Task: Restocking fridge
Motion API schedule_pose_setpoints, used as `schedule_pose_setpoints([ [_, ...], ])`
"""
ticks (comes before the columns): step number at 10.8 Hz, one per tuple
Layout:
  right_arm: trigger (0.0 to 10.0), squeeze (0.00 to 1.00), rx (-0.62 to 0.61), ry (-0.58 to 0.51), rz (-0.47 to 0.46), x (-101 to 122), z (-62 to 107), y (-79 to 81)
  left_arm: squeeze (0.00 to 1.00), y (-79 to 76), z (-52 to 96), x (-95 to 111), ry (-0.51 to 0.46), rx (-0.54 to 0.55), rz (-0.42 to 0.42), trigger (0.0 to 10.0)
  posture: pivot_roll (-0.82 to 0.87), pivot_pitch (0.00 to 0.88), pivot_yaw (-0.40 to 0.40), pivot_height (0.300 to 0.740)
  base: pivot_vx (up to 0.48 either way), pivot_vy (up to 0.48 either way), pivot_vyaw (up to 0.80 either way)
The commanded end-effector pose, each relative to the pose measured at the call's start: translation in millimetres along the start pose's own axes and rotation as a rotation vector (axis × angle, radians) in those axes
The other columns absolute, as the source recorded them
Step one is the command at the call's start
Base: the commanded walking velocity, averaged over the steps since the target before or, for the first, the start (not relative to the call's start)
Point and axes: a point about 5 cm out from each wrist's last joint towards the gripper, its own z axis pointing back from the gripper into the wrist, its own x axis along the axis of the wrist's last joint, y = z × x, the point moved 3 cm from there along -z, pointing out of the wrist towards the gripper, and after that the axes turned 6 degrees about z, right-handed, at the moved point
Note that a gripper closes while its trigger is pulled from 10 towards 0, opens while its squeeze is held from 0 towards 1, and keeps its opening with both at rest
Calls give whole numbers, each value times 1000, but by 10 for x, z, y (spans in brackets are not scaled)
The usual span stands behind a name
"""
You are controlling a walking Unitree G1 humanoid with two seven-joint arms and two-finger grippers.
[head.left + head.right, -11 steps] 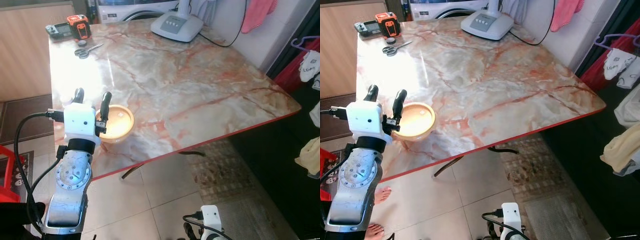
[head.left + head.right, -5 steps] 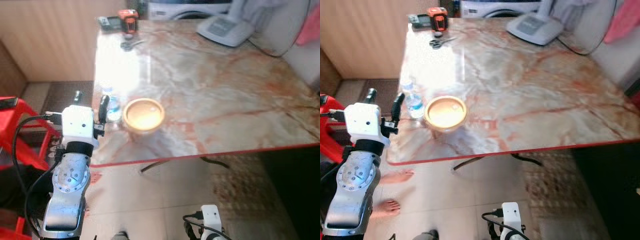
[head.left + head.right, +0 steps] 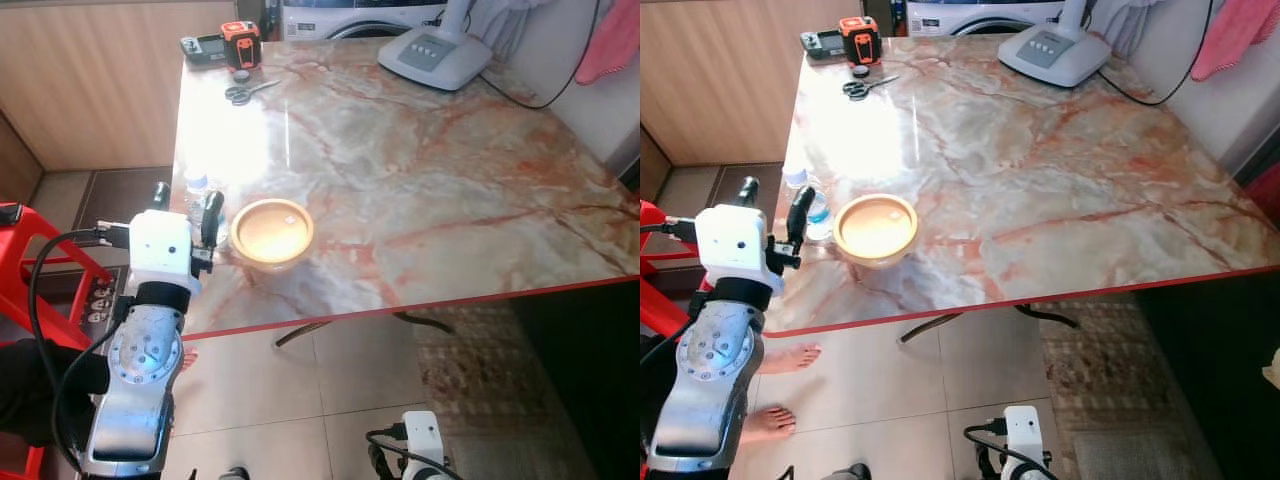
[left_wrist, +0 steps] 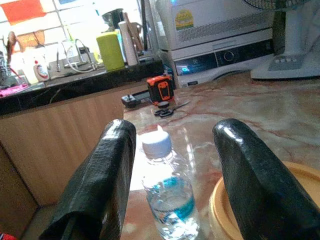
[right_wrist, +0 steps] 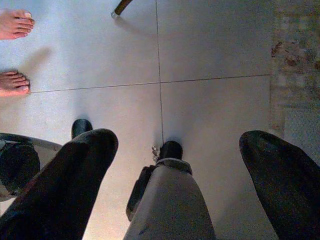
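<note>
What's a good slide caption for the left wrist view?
Left gripper with jaws open, lined up on a water bottle beside a yellow bowl on the marble table.

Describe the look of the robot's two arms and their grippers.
The left arm is silver metal with a round bolted joint disc, a white boxy wrist block and a looping black cable. Its left gripper has two long black fingers. The right gripper has matching glossy black fingers on a white wrist block with black cable.
</note>
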Motion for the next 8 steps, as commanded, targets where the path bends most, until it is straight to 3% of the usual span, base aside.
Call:
schedule_pose_setpoints([
  [1,10000,0,-12,23,-19,-75,14,-5,0,-10,57,-5,11,-33,-31,10000,-44,174,-78,740,0,0,0],
  [3,10000,0,-17,22,-20,-76,15,-11,0,64,160,-90,57,-55,-87,10000,-41,175,-79,740,0,0,0],
  [8,10000,0,-14,22,-13,-73,17,-23,0,175,84,58,16,2,-64,10000,-34,177,-84,740,0,0,0],
])
